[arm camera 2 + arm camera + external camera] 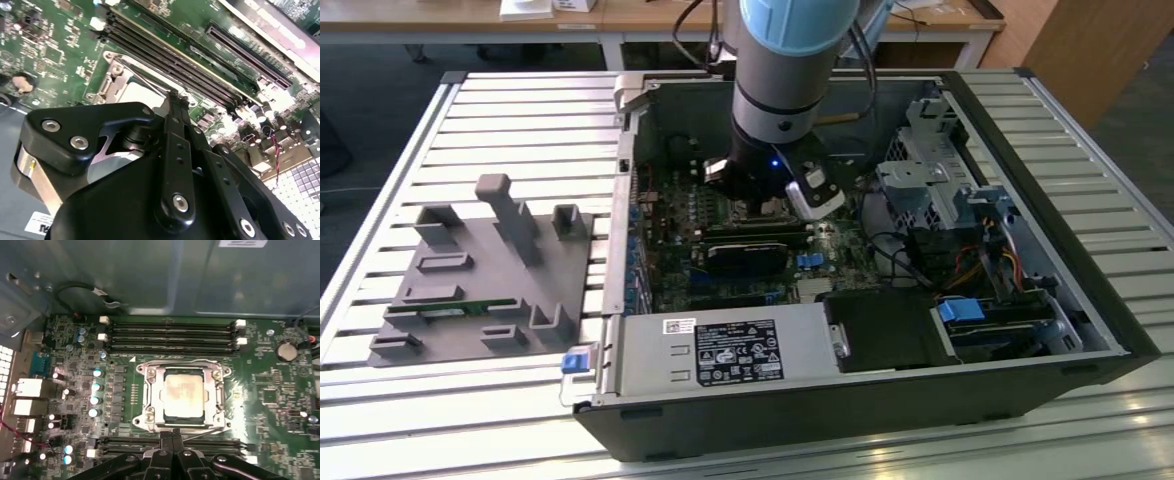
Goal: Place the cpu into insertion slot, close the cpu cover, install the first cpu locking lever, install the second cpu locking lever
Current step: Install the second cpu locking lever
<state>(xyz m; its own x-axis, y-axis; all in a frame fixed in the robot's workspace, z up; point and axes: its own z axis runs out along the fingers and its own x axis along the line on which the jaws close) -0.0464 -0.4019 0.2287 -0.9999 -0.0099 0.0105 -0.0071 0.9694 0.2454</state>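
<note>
The cpu (183,392) sits in its slot, near the middle of the first wrist view. The cpu cover (183,371) is down flat on it, a silver frame w/ the chip's top showing thru the square hole. A thin wire lever (202,434) runs along the low edge of the cover, and it looks like it's not hooked yet.

The claw (174,434) is at the bottom middle of the first wrist view, right by that low edge. Its two tips are pressed together w/ no gap. I can't see anything pinched btwn them.

In the exterior view the robot arm (781,90) comes down from the top middle into the open computer case (1014,390), which rests on the slatted counter (480,110).

What could go wrong: the tips might slip off the thin lever, b/c it's skinny and springy. Then they could poke the green board (260,385) or scrape the cover. If the lever misses its hook, the cover won't stay tight.

Hard to see: in the second wrist view the claw's black body hides most of the slot. I can't tell if the tips touch the lever or just sit beside it.
</note>
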